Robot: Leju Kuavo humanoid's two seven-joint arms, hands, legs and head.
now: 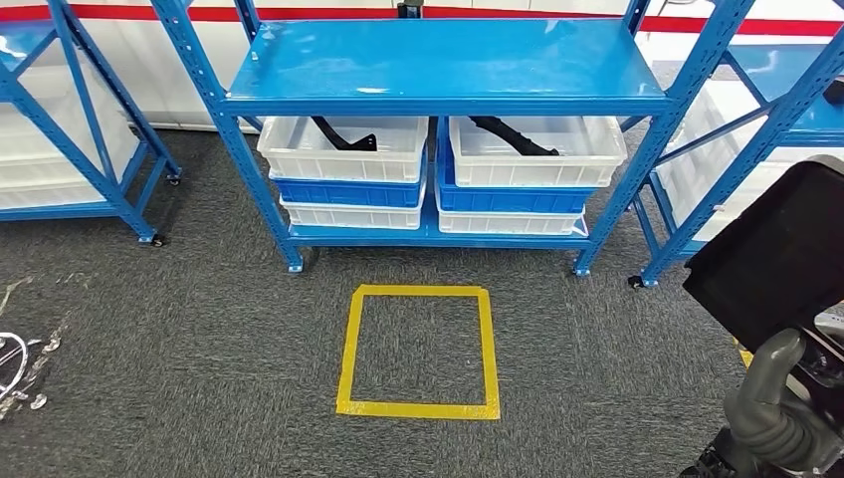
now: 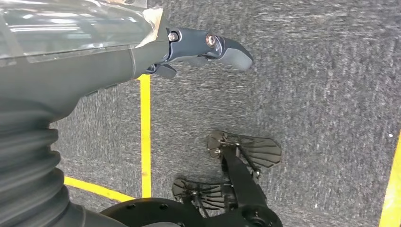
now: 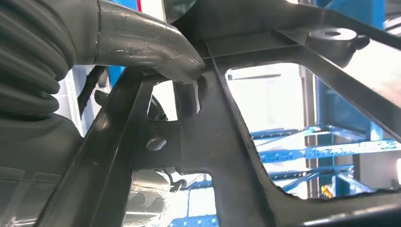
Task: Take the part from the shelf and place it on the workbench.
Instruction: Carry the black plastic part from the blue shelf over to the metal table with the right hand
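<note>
A large black part (image 1: 776, 254) is up at the right edge of the head view, held by my right hand (image 1: 771, 413) from below. In the right wrist view the grey thumb (image 3: 142, 42) presses on the part's black ribbed frame (image 3: 213, 142), which has open cut-outs and a bolt eye. My left hand (image 2: 203, 47) hangs over the carpet with its fingers stretched out and nothing in it. More black parts lie in two white bins (image 1: 343, 149) (image 1: 537, 149) on the blue shelf (image 1: 448, 65).
A yellow tape square (image 1: 418, 351) marks the grey carpet in front of the shelf. Blue and white bins are stacked beneath the top ones. More blue racks stand at the left (image 1: 70, 110) and right (image 1: 756, 110). A yellow floor line (image 2: 145, 137) runs below my left hand.
</note>
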